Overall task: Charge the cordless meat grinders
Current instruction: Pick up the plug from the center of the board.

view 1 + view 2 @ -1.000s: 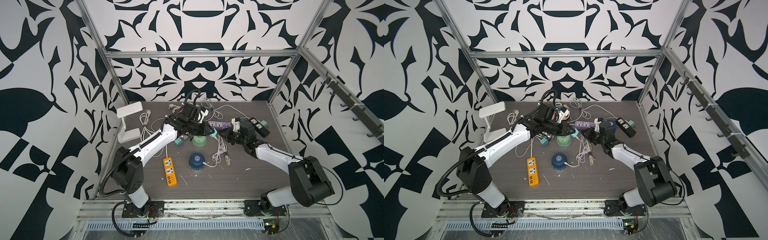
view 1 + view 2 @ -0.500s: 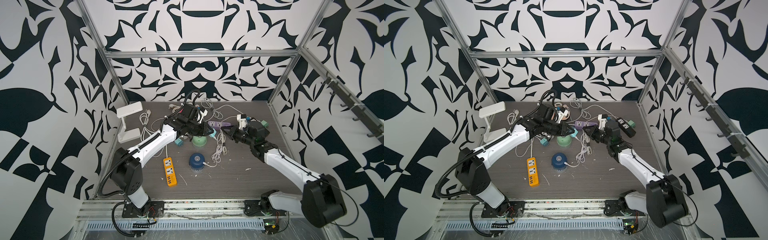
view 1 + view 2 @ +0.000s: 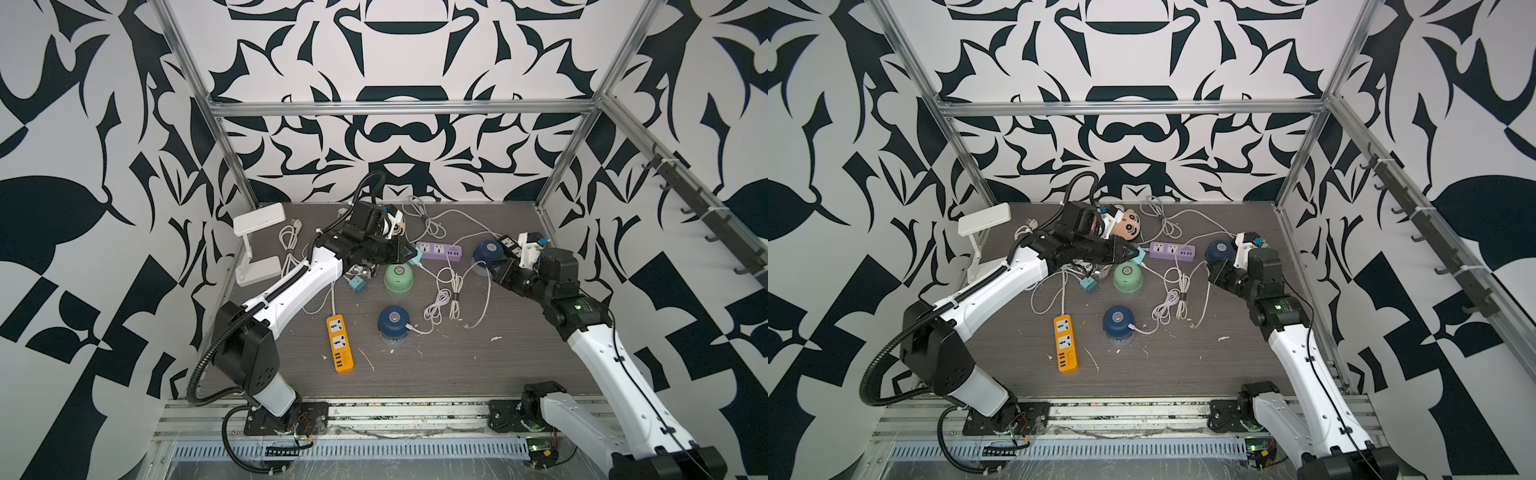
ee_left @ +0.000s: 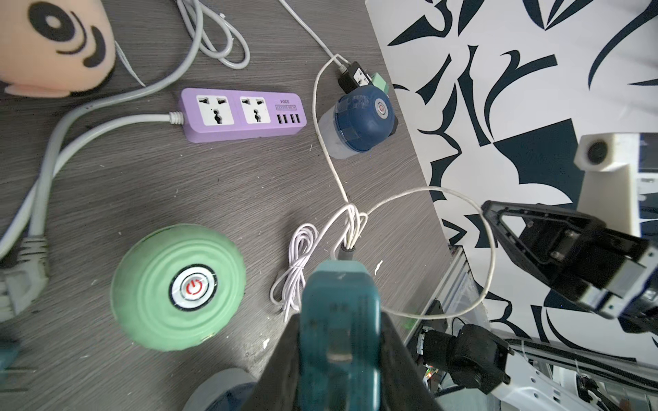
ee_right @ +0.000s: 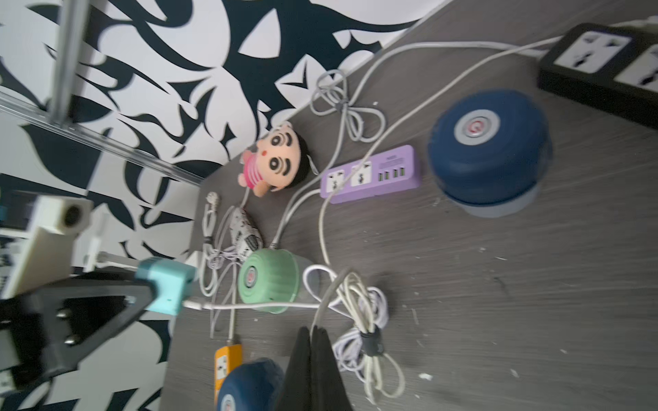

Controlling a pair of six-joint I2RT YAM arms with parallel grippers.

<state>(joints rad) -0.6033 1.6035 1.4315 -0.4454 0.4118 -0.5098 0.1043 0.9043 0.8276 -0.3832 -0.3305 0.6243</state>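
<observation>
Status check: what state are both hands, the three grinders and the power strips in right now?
Left hand: shut on a teal plug adapter, held above the table.
Right hand: shut on a thin white cable.
Green grinder: upright, button up.
Near blue grinder: upright, cord plugged into its side.
Far blue grinder: upright beside the black power strip.
Purple power strip: both sockets empty.
Orange power strip: both sockets empty.

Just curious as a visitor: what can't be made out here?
- Black power strip: cut off at the right wrist view's edge; right arm partly hides it in top views.
- Near dark blue grinder: cable connection too small in top views.
- Mint green grinder: cup hidden under its dome, left wrist view.
</observation>
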